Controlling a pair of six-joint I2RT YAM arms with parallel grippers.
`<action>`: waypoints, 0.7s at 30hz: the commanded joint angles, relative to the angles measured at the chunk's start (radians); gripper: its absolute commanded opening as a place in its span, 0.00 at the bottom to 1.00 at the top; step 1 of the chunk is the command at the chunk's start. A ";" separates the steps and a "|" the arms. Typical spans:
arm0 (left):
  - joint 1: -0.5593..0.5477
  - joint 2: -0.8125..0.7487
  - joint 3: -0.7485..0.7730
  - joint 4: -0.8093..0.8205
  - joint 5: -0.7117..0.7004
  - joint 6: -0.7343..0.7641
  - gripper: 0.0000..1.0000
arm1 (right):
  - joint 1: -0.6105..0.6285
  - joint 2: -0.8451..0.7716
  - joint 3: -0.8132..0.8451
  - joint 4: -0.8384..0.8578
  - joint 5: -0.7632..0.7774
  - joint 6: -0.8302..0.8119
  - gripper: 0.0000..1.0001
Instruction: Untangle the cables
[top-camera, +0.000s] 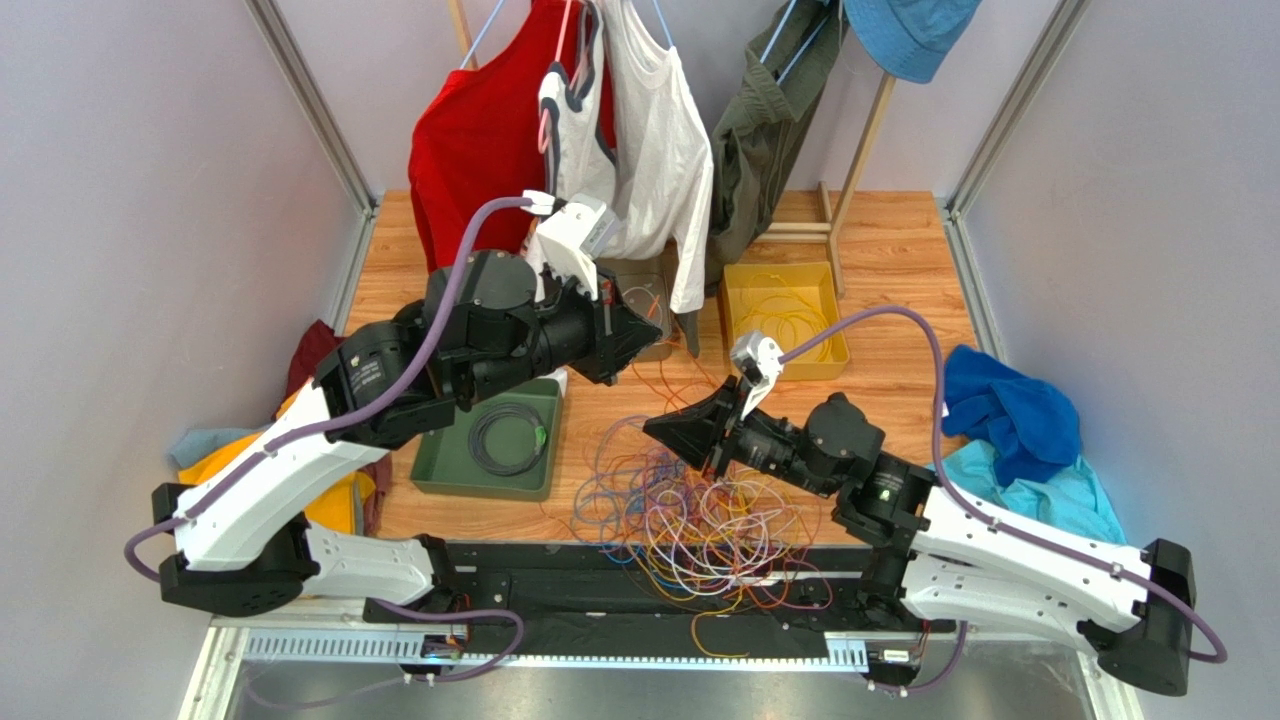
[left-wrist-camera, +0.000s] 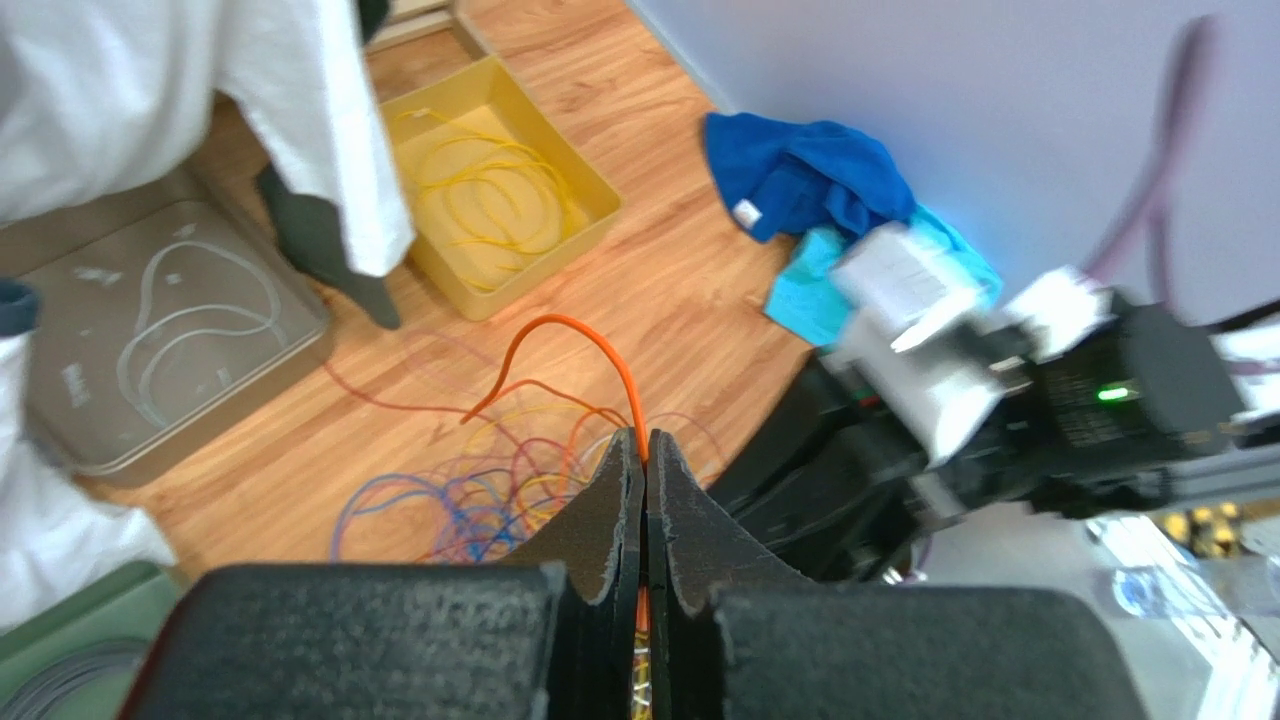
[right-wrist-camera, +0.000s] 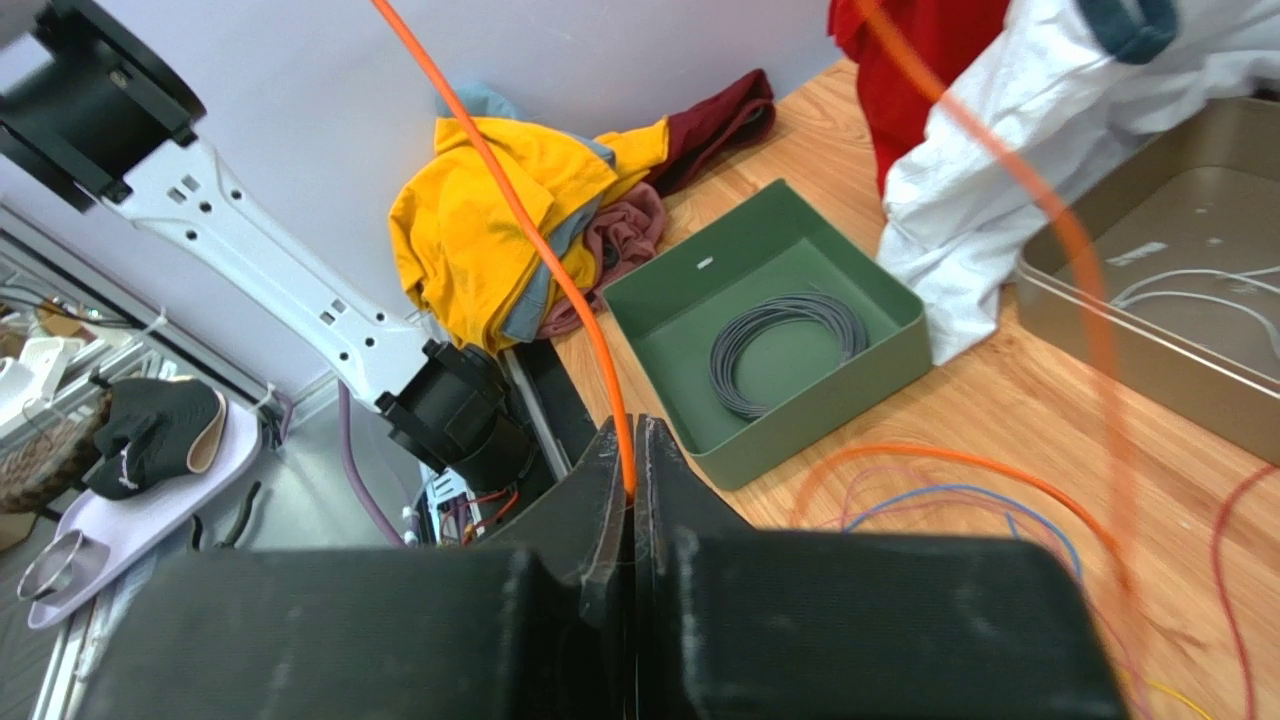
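Tabletop (top-camera: 887, 255) of wood with two arms mounted at its near edge. Hanging garments cover the far edge, among them a red shirt (top-camera: 473, 143) and a white shirt (top-camera: 669, 150). The left arm (top-camera: 301, 450) reaches from the near-left corner toward the middle of the tabletop; the right arm (top-camera: 992, 540) reaches from the near-right corner to the same area. A blue cloth (top-camera: 1014, 413) lies at the right edge and a yellow garment (right-wrist-camera: 436, 240) at the left edge.

The cables (top-camera: 684, 518) form a loose snarl of orange, blue, purple, red and yellow loops on the wood beside the near edge, about midway between the left and right edges and between the two arms.

Three trays stand beyond the snarl. The green tray (right-wrist-camera: 812, 398), toward the left edge, holds a grey coil. The grey tray (left-wrist-camera: 60, 405), near the far edge under the white shirt, holds a white wire. The yellow tray (left-wrist-camera: 526, 270), right of it, holds a yellow coil.

The left gripper (left-wrist-camera: 645, 458) is raised above the snarl with its jaws pressed together on an orange cable (left-wrist-camera: 564, 326), which arches up from the fingertips and curls over to a free end in the air. The right gripper (right-wrist-camera: 631, 443), lower and near the snarl, is likewise clamped on an orange strand that rises taut from its fingertips. Whether both hold one strand cannot be told.
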 joint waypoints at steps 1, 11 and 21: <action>-0.005 -0.090 -0.104 0.061 -0.142 0.024 0.06 | 0.007 -0.131 0.154 -0.178 0.118 -0.021 0.00; -0.003 -0.444 -0.694 0.507 -0.270 0.017 0.97 | 0.006 -0.159 0.587 -0.656 0.246 -0.110 0.00; -0.005 -0.466 -1.097 1.216 0.101 0.045 0.97 | 0.006 -0.053 0.695 -0.704 0.207 -0.080 0.00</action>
